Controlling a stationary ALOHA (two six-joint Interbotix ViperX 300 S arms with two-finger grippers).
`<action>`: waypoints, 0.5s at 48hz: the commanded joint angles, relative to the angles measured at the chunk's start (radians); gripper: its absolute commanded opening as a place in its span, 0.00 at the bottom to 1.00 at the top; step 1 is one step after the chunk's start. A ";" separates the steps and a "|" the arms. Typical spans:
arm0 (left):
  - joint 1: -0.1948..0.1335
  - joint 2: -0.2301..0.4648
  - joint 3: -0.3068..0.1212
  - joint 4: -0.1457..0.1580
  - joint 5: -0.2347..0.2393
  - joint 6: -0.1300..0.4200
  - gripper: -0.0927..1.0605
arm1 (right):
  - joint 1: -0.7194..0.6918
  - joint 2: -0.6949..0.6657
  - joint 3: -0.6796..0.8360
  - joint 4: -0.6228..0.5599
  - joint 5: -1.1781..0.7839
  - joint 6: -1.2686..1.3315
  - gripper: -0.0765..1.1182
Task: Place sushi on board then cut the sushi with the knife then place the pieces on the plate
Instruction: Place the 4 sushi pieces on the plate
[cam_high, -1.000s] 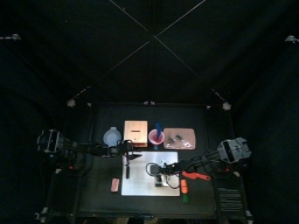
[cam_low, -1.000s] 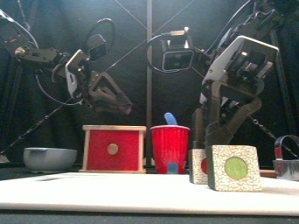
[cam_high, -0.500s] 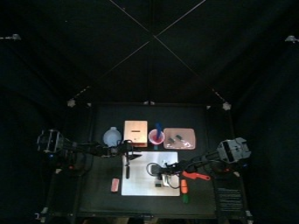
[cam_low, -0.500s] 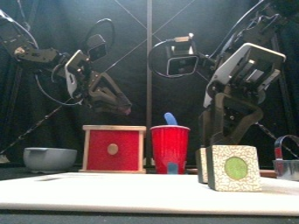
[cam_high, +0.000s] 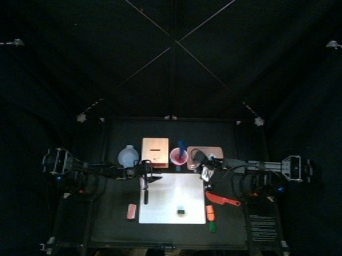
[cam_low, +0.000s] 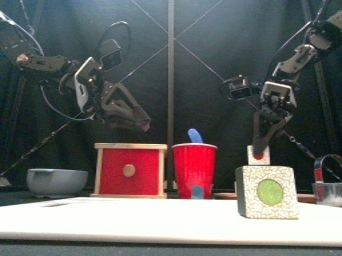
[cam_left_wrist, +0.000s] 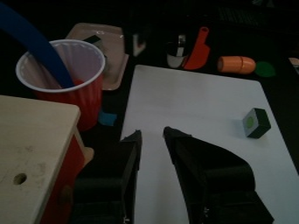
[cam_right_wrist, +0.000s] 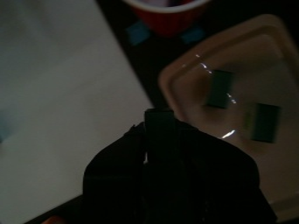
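Aloft, right hand (cam_low: 258, 149) with sushi piece (cam_low: 258, 157) over pink tray (cam_right_wrist: 194, 84).

No legible text, label, brand, number or sign in any view.
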 joint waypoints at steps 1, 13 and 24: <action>0.003 -0.006 -0.011 0.002 -0.005 0.002 0.69 | -0.101 -0.035 -0.002 -0.038 0.038 -0.002 0.55; 0.003 -0.006 -0.012 0.000 -0.003 0.000 0.69 | -0.149 0.052 0.029 -0.074 0.012 -0.002 0.55; 0.003 -0.006 -0.011 0.000 -0.005 0.000 0.69 | -0.149 0.103 0.057 -0.052 -0.038 0.000 0.60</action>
